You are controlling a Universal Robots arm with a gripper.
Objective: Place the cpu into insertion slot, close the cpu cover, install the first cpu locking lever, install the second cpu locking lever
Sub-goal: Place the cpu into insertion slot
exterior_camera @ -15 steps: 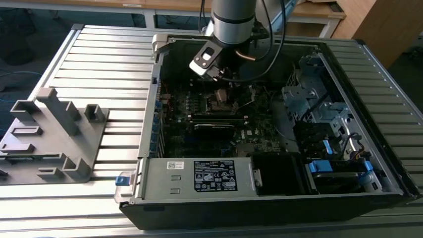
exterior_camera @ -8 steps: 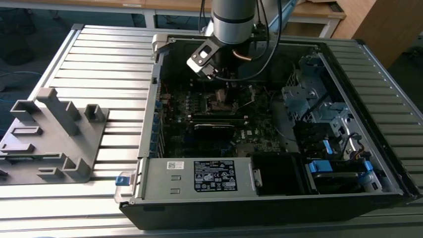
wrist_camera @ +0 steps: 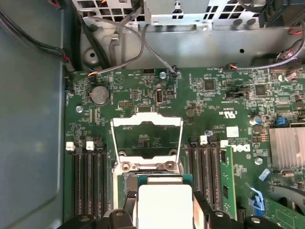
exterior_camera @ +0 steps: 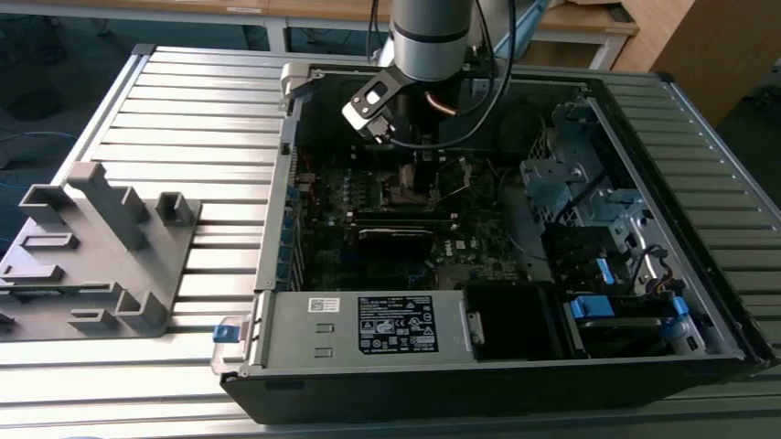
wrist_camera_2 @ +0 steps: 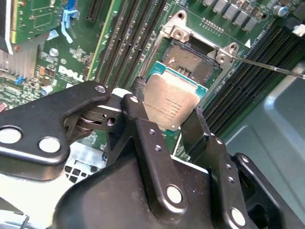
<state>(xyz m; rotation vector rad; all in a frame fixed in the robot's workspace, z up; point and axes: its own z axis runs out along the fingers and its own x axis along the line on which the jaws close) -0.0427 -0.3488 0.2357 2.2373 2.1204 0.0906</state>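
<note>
One cpu (wrist_camera_2: 174, 102) sits pinched between the single gripper's (wrist_camera_2: 167, 102) two fingers (wrist_camera_2: 143, 129), at upper centre in the exterior view. One insertion slot (wrist_camera_2: 193, 59) lies uncovered close beside it, its one cpu cover (wrist_camera: 147, 122) raised.

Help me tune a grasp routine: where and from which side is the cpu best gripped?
Probably by two opposite side edges, coming straight down onto its face. The cpu is a thin flat square, held face up at the insertion slot, so only its edges offer the jaws parallel surfaces. The gripper pinches it that way, leaving the underside free.
</note>
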